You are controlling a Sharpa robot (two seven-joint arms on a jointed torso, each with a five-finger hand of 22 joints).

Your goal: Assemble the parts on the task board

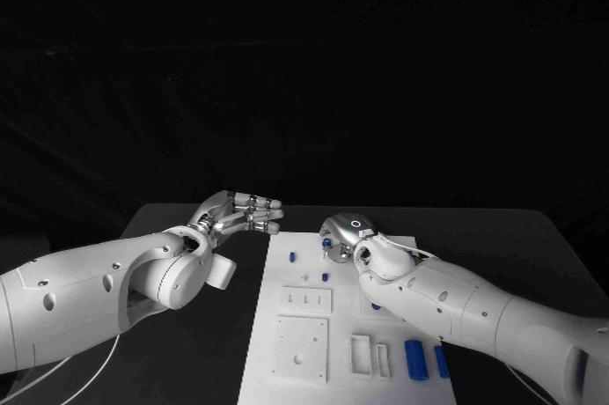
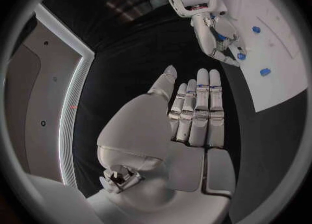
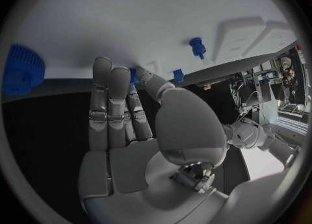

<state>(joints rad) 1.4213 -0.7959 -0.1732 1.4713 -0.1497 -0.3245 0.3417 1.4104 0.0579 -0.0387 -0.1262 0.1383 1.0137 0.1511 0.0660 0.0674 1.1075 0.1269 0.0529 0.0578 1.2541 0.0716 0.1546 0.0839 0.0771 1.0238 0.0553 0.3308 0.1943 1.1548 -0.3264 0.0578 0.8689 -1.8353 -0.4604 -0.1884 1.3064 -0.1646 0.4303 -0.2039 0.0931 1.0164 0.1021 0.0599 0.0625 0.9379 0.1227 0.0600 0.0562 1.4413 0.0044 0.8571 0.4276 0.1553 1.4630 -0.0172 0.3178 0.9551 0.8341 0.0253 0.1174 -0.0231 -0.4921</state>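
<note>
Near end of task board (image 1: 295, 374): two blue bar parts (image 1: 415, 359) lying side by side, long axes running away from the robot, beside the right forearm. Far end: right hand (image 1: 352, 239) over the board, fingers opening around a small blue part (image 3: 134, 76), which is let go; two more small blue parts (image 1: 293, 257) stand just beside it. Left hand (image 1: 238, 214), off the board's left edge, holds nothing, fingers straight and close together; the right is judged nearer the work.
</note>
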